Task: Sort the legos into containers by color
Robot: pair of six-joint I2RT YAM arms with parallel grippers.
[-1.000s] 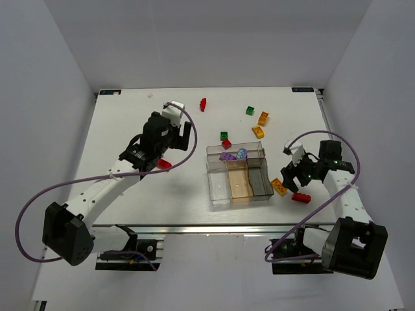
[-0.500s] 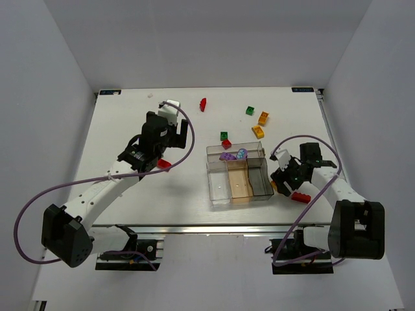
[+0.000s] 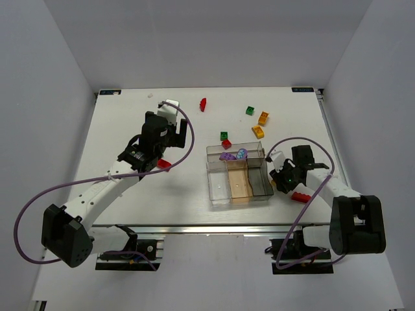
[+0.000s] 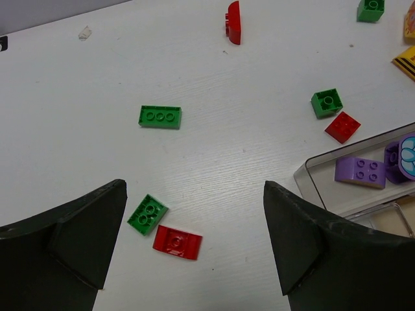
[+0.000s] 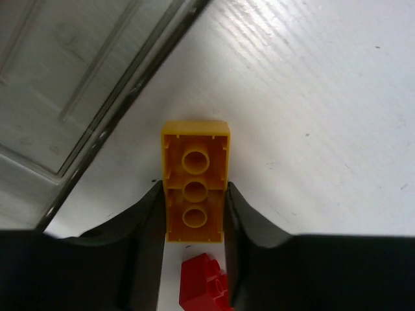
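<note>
Me: Right claw (image 5: 193,191) has swung in toward the tray (image 3: 214,189) and narrowed. I see it pinching the yellow brick (image 5: 194,172) by its long sides.
Desk: Where's that brick lying?
Me: Flat on the white, wood-grained bench (image 3: 130,129), just beside the tray's smoky wall, with pale grey walls (image 3: 58,58) around. My left claw (image 4: 194,194) hangs spread wide over a green brick (image 4: 148,214) and a red brick (image 4: 177,241).

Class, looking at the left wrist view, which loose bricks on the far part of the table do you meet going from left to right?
long green brick → red piece on its edge → small green brick → small red brick → green brick at the top edge
</note>
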